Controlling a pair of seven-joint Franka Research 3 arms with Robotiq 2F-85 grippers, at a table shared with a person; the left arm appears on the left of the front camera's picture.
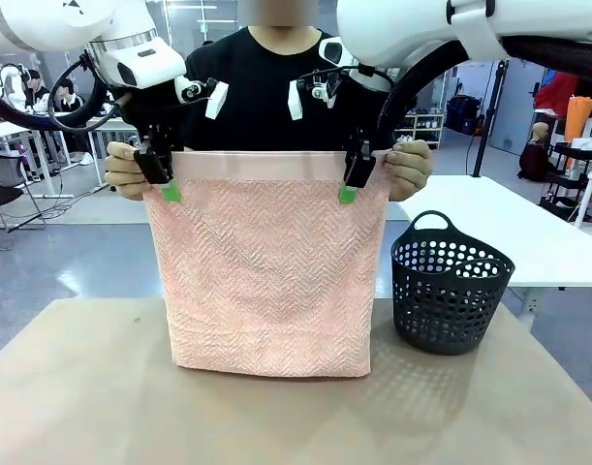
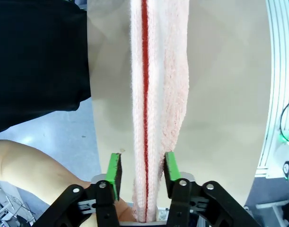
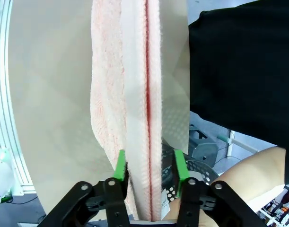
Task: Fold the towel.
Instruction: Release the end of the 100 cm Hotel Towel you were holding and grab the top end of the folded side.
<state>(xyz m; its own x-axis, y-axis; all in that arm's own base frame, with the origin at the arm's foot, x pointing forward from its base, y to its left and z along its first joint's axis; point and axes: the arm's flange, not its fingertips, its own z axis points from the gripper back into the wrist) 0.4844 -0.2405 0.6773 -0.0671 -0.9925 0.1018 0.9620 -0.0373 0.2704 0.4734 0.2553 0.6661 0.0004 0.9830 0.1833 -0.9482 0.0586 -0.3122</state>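
The towel (image 1: 266, 271), salmon pink with a herringbone weave, hangs upright over the table, doubled over. A person's hands (image 1: 412, 167) pinch its top corners. My left gripper (image 1: 158, 174) stands at the top left corner and my right gripper (image 1: 354, 174) at the top right corner. In the left wrist view the left gripper (image 2: 142, 165) straddles the towel's (image 2: 158, 71) upper edge, jaws half closed, with a gap on one side. In the right wrist view the right gripper (image 3: 150, 165) straddles the towel (image 3: 111, 71) likewise: one pad touches it and a slit shows at the other.
A dark perforated plastic basket (image 1: 451, 286) stands on the tan table (image 1: 82, 387) to the right of the towel. The person in a black top stands right behind the towel. The towel's lower edge rests on or near the tabletop.
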